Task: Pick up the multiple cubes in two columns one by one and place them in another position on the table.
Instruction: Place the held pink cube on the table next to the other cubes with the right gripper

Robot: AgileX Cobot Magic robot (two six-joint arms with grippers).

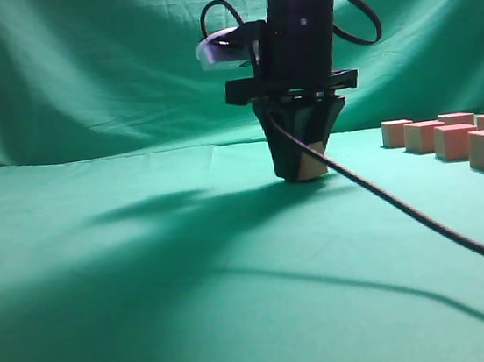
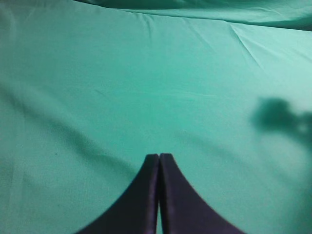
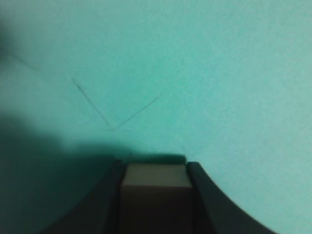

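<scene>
- Closest thing to me is the black cable trailing down across the table, green cloth everywhere, a bit wrinkled.
- Mid-table, the right gripper is pointed straight down with its tips at the cloth, clamped on one cube. The right wrist view backs that up: the cube sits snug between both jaws, touching each side, with its bottom right at the cloth or a hair above, can't tell which.
- So I'd call this the put-down step, at a spot well apart from the rest.
- Next move, I reckon: spread the jaws, lift straight up so the cube doesn't get dragged.
- The left gripper is pressed shut on nothing, over bare cloth.
- Further back at the exterior view's right, the remaining cubes wait in their rows.
</scene>
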